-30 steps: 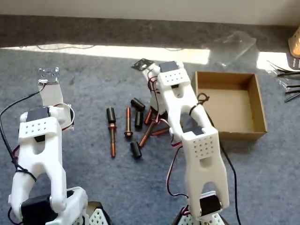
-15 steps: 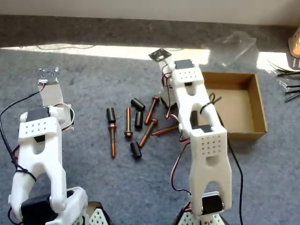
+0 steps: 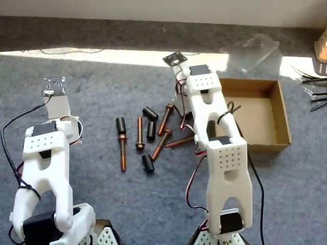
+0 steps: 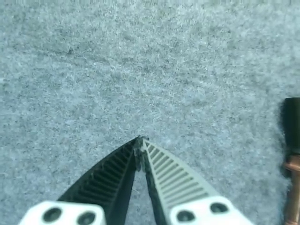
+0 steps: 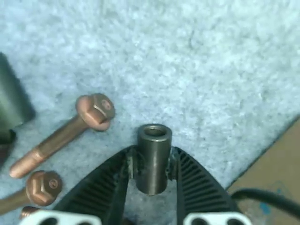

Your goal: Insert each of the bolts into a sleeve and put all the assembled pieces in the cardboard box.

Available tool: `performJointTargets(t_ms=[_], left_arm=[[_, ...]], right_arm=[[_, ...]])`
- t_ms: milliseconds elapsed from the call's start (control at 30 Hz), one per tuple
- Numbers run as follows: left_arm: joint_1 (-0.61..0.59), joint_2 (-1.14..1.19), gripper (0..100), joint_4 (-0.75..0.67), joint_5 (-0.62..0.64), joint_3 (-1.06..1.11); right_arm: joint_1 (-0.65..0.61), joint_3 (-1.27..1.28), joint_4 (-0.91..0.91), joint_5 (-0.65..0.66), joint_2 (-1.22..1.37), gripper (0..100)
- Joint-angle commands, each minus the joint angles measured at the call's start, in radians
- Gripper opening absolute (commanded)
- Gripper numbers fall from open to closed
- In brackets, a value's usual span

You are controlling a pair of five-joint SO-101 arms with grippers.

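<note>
My right gripper is part open around a dark sleeve, standing upright on the grey carpet, with two copper bolts beside it and the cardboard box close by. From above, the right arm sits between the box and the pile. That pile holds loose bolts, loose sleeves and one bolt with a sleeve on it. My left gripper is shut and empty over bare carpet, left of that sleeved bolt.
A clear plastic bag lies behind the box. Black cable ties lie at the right edge. A bright strip of sunlight crosses the carpet behind the arms. The box is open-topped with nothing in it.
The right arm has moved a little toward the box, to the sleeve, then held still. The left arm has shifted slightly.
</note>
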Motion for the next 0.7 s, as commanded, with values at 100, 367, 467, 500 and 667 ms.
performJointTargets(t_ms=[100,367,467,500,667], left_arm=[[-0.008,-0.004,1,-0.017,0.005,-0.005],[0.039,-0.004,1,-0.014,0.002,-0.001],[0.058,-0.004,1,-0.014,0.000,0.008],[0.067,-0.004,1,-0.014,0.000,0.008],[0.117,-0.004,1,-0.005,-0.098,0.012]], right_arm=[[0.028,-0.010,-0.019,-0.014,-0.016,0.7],[0.042,-0.099,0.125,-0.014,-0.125,0.4],[0.042,-0.153,0.202,-0.015,-0.179,0.4],[0.042,-0.171,0.231,-0.015,-0.197,0.4],[0.044,-0.277,0.352,-0.054,-0.298,0.4]])
